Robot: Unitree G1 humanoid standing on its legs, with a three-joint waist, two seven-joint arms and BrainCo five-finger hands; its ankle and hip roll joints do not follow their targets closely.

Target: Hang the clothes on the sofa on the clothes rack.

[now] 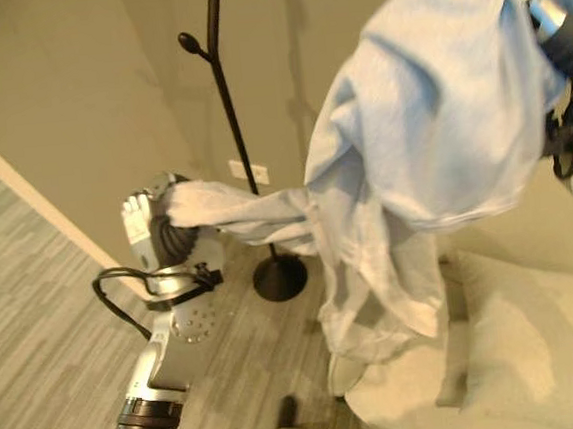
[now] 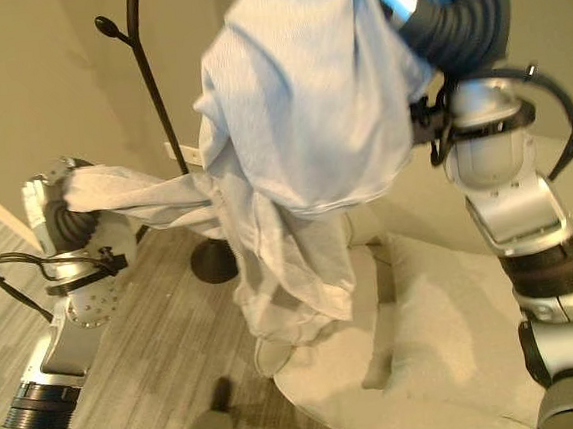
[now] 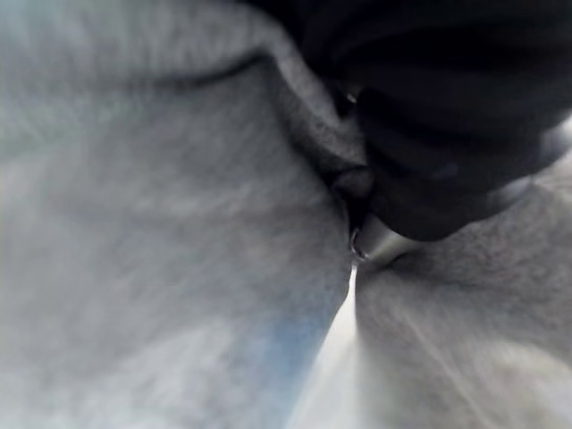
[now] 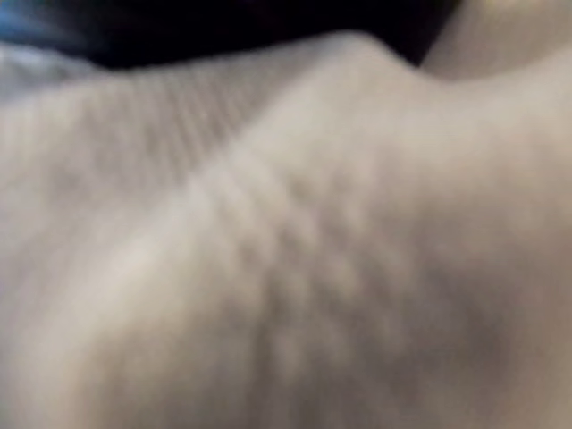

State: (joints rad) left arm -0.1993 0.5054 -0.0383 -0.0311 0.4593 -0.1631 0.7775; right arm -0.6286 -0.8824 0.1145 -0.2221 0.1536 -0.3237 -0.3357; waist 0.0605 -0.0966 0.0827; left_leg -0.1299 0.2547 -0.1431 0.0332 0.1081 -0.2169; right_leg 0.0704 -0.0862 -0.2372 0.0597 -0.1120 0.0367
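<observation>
A pale blue garment point(image 1: 438, 111) hangs in the air between my two arms, above the beige sofa point(image 1: 540, 353). Its bulk drapes over my raised right arm, whose ribbed wrist cover point(image 2: 461, 24) sticks out at the top; the right hand itself shows in part, a silver finger out over the cloth. One sleeve stretches out to my left hand point(image 1: 152, 226), which is closed round the sleeve's end, low and just left of the rack. The black clothes rack point(image 1: 225, 89) stands behind the sleeve, against the wall, with a knobbed hook near its top and a round base point(image 1: 279, 275) on the floor.
The beige wall runs close behind the rack and carries a white socket point(image 1: 248, 171). Grey plank floor point(image 1: 35, 327) spreads out on the left. The garment's lower hem point(image 2: 286, 325) dangles just above the sofa's edge.
</observation>
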